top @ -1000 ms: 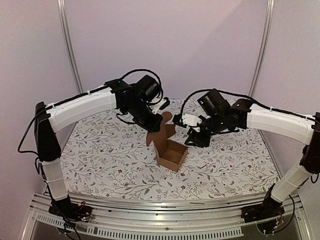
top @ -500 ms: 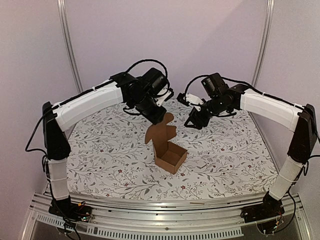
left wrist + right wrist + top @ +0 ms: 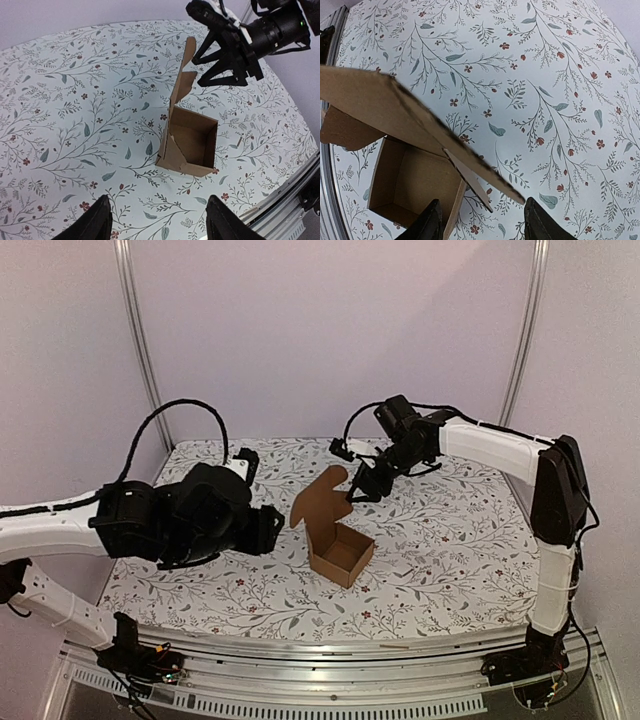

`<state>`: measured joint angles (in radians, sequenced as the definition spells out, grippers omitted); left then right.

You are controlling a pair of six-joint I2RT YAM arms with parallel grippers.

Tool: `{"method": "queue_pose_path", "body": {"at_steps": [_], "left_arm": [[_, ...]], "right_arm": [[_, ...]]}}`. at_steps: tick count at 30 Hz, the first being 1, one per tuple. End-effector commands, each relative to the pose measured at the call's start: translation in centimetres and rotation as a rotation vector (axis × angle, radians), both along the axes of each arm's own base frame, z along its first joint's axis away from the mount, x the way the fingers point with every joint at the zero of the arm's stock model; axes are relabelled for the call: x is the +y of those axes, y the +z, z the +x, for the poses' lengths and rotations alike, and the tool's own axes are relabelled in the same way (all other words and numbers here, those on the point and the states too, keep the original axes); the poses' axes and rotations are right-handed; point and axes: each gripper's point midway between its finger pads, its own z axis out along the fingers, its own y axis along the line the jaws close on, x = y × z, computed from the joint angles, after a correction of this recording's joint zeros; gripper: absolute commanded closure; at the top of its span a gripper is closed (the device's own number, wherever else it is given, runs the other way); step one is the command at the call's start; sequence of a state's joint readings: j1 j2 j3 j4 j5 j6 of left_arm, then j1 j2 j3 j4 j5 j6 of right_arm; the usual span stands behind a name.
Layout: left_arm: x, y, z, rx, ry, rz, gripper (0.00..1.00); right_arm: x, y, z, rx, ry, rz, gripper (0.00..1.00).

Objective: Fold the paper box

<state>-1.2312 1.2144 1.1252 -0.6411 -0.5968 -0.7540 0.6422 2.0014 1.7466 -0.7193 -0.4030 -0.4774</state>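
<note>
The paper box point(image 3: 341, 552) is a small brown open-topped carton on the flowered table, its lid flap point(image 3: 322, 502) standing upright at the back. My left gripper point(image 3: 270, 529) is held high to the left of the box, open and holding nothing. In the left wrist view the box point(image 3: 188, 144) lies well ahead of the left gripper point(image 3: 160, 226). My right gripper point(image 3: 358, 485) is open behind the lid's upper right edge. In the right wrist view the lid point(image 3: 395, 107) slants across, its free corner reaching in front of the gap of the right gripper point(image 3: 482, 225), and the box cavity point(image 3: 407, 182) lies below.
The flowered tablecloth point(image 3: 450, 550) covers the whole table. A metal rail point(image 3: 330, 648) runs along the near edge. Purple walls and two upright poles point(image 3: 137, 330) close off the back. The right arm point(image 3: 270, 30) reaches in above the far side.
My left gripper has let go of the lid, opened, and pulled back left and toward the near edge. The right gripper has swung back and left to the lid's top. The lid stays upright.
</note>
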Motion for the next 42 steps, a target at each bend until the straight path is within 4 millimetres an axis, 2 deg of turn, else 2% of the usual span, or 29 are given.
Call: {"method": "queue_pose_path", "body": {"at_steps": [1,5,9,13,16,24,30,36,42], "left_arm": [[-0.7,-2.5,-1.2,-0.079,0.156,-0.01,0.35],[-2.2,-4.8,-1.7,-0.069,0.148,0.063,0.35],[-3.8,-6.2,-1.5,-0.048,0.153,0.044,0.36],[-3.4,-7.2,-1.1,-0.03,0.207,0.029,0.43],[-3.2,-8.0,-0.6,-0.009,0.229,0.026,0.46],[-3.1,-9.1,1.1,0.041,0.227,-0.032,0.52],[-3.1,-9.9,1.8,0.099,0.222,-0.098,0.56],[-2.8,-10.4,2.1,0.119,0.23,-0.09,0.67],[-3.0,-10.5,2.8,0.121,0.222,-0.069,0.79]], "right_arm": [[1.0,-1.2,-1.3,0.079,0.073,0.017,0.5],[1.1,-1.8,-1.9,0.116,0.08,0.016,0.64],[1.1,-2.1,-2.5,0.151,0.09,0.023,0.74],[1.2,-1.9,-2.4,0.161,0.07,0.032,0.88],[1.4,-1.7,-2.4,0.18,0.043,0.046,0.93],[2.2,-2.0,-3.4,0.191,0.034,0.032,0.94],[2.0,-2.0,-3.2,0.194,0.004,0.025,0.94],[1.9,-1.9,-3.4,0.196,0.005,0.033,0.93],[2.1,-2.1,-2.8,0.171,-0.007,0.027,0.78]]}}
